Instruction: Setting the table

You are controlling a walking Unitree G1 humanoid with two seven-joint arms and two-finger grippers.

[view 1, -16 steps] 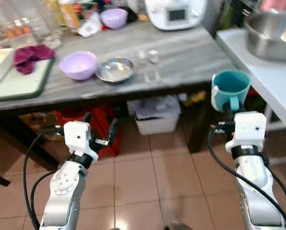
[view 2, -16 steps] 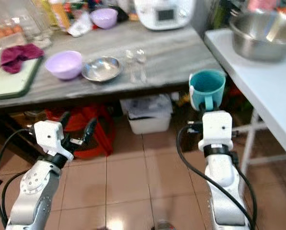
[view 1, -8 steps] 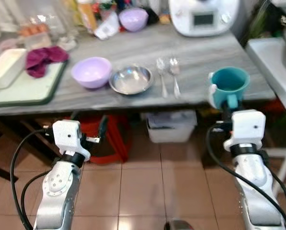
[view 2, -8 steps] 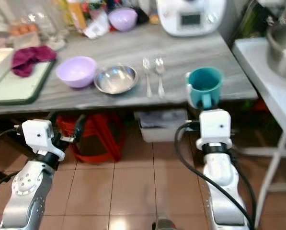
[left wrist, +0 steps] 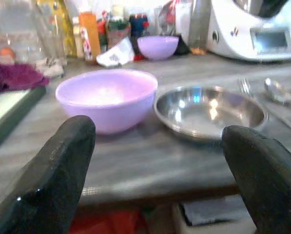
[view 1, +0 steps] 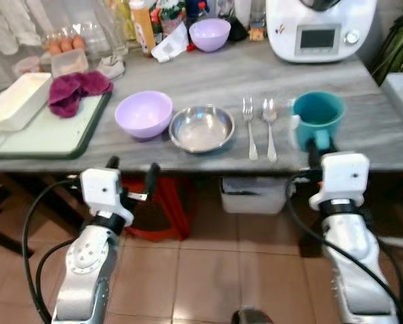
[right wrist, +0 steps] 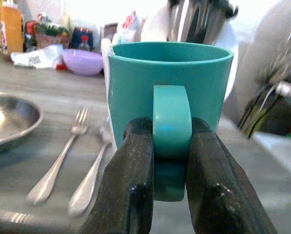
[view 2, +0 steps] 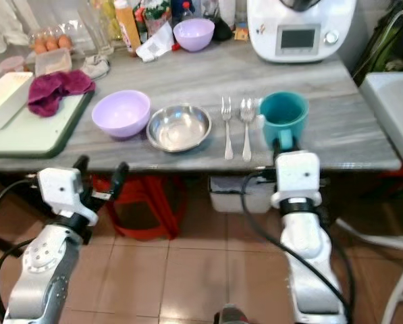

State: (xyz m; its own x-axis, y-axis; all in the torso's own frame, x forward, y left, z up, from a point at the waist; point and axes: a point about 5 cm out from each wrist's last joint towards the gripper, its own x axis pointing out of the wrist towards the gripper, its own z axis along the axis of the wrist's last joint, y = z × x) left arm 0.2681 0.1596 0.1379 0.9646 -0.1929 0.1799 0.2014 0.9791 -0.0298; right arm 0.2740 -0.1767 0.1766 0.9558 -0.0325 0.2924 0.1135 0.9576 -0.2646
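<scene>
Right tool (right wrist: 170, 161) pinches mug (right wrist: 169, 92) handle (upright).

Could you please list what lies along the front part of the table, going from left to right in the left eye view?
Green tray → lilac bowl → steel bowl → fork → spoon → teal mug, held by its handle in the right tool.

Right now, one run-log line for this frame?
right tool: shut on teal mug handle, over table edge | left tool: open, in front of edge | spoon left of mug
</scene>
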